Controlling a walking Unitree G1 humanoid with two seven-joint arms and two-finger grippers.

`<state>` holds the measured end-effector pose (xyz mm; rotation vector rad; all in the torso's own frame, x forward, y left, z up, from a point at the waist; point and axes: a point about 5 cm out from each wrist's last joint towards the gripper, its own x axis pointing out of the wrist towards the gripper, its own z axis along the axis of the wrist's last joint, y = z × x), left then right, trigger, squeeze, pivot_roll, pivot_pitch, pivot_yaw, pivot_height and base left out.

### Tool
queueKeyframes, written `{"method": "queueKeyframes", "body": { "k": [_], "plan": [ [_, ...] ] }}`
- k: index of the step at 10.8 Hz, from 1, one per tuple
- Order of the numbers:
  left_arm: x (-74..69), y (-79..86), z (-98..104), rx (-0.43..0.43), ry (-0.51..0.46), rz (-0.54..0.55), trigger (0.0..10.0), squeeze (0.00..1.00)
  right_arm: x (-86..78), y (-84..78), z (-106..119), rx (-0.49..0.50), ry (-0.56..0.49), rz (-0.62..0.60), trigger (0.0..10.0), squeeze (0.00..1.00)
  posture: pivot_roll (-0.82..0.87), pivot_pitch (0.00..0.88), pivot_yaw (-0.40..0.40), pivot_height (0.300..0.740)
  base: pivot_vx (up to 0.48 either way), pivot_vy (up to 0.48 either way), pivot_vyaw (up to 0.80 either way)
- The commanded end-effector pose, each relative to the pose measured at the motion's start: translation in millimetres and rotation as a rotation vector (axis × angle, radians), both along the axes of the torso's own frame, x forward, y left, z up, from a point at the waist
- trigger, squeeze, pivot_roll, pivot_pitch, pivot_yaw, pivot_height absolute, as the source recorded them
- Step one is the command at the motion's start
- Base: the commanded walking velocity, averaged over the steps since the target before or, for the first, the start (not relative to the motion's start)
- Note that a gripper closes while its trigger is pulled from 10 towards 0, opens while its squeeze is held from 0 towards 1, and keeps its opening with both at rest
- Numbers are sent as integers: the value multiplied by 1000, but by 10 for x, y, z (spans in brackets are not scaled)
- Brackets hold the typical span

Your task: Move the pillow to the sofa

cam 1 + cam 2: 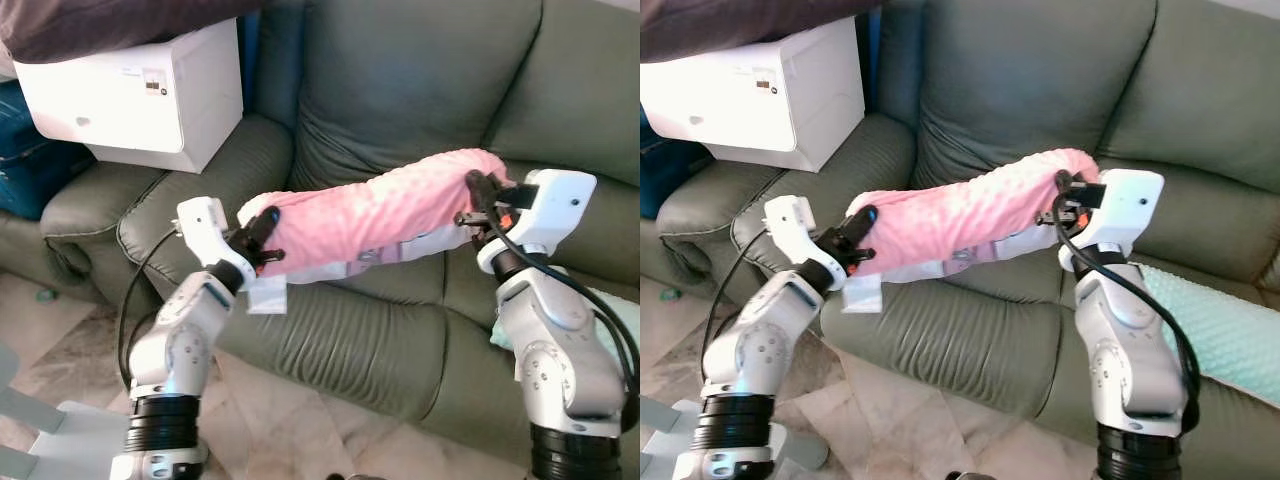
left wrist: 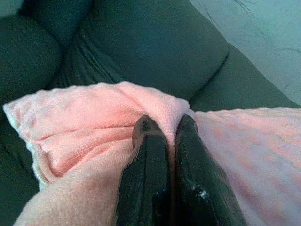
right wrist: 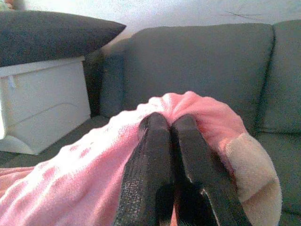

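A long pink fleecy pillow (image 1: 380,215) hangs in the air over the seat of the grey-green sofa (image 1: 400,90), stretched between my two arms. My left gripper (image 1: 262,240) is shut on the pillow's left end, pinching a fold of fabric (image 2: 155,113) between its black fingers (image 2: 146,155). My right gripper (image 1: 478,198) is shut on the right end, which is held a little higher; its fingers (image 3: 150,155) press together on the fleece (image 3: 197,108). A white tag hangs below the pillow's left end.
A white box (image 1: 140,95) with a dark cushion (image 3: 51,40) on top stands on the sofa's left armrest. A mint-green pillow (image 1: 1230,325) lies on the seat at the right. Marble floor (image 1: 300,430) runs in front, with a white object at lower left.
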<state>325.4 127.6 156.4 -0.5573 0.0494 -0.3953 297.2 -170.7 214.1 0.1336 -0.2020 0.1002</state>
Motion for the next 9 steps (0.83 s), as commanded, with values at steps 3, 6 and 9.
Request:
{"method": "queueKeyframes", "body": {
  "k": [3,6,9],
  "plan": [
    [-3,-55,90,-10,-34,-13,0,0,-18,-39,32,-7,-12,-16,0,0,-205,99,-38,740,0,-480,0],
    [12,-45,114,-28,-36,-7,0,0,-15,-42,31,-12,-10,-18,0,0,-207,96,-39,740,0,-84,0],
    [44,-17,124,-41,-26,2,0,0,-4,-36,34,-12,-10,-15,0,0,-206,91,-38,740,0,0,0]
  ]
}}
